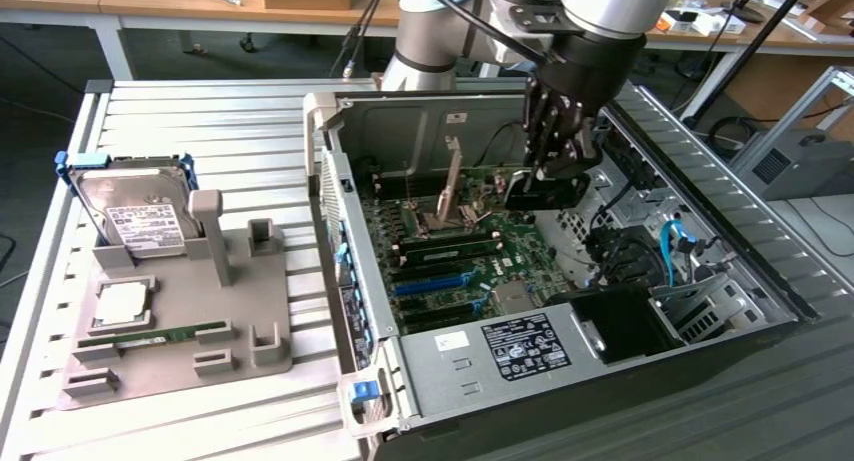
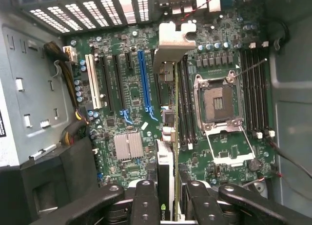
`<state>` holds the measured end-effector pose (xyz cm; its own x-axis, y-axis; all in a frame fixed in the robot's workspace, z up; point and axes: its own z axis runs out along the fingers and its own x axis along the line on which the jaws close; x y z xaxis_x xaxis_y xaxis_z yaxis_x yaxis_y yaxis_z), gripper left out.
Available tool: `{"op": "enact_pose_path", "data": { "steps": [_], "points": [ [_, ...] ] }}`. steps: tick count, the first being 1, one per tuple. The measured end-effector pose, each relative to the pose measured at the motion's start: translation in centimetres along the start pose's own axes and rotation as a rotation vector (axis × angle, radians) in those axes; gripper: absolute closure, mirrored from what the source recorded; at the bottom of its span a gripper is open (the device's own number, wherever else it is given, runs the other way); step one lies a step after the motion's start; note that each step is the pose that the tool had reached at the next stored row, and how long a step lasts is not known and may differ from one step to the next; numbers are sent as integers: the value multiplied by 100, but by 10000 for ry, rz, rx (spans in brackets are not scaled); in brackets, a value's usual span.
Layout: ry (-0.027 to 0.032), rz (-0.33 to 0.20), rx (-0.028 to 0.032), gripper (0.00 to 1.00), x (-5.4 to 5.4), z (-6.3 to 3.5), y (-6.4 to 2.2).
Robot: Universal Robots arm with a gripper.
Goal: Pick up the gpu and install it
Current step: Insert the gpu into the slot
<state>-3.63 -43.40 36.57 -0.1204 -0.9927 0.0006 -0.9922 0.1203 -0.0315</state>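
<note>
While the gripper [image 2: 170, 193] reaches down into the open metal computer case [image 1: 441, 366], its black fingers [image 2: 146, 205] hold the gpu [image 2: 165, 169] by its two flat faces, closed partway on the thin card. The card stands on edge over the green motherboard [image 2: 131, 103], between one long blue slot [image 2: 144, 81] and the square, empty processor socket [image 2: 218, 103], with its bent silver bracket [image 2: 173, 39] at the far end near the case's perforated rear wall. A small ribbed silver heatsink [image 2: 128, 146] sits beside the card. On the white slatted desk [image 1: 200, 111], on the exterior view's left, a grey moulded holder [image 1: 187, 366] carries one silver hard drive [image 1: 134, 221] with a white label and one slim green memory stick [image 1: 167, 334].
</note>
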Motion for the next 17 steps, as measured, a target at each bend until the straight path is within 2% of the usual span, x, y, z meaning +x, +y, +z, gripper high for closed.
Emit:
{"op": "enact_pose_path", "data": {
  "steps": [17],
  "points": [
    [-48, -1510, 1, 73, 0, 8, 0]
  ]
}}
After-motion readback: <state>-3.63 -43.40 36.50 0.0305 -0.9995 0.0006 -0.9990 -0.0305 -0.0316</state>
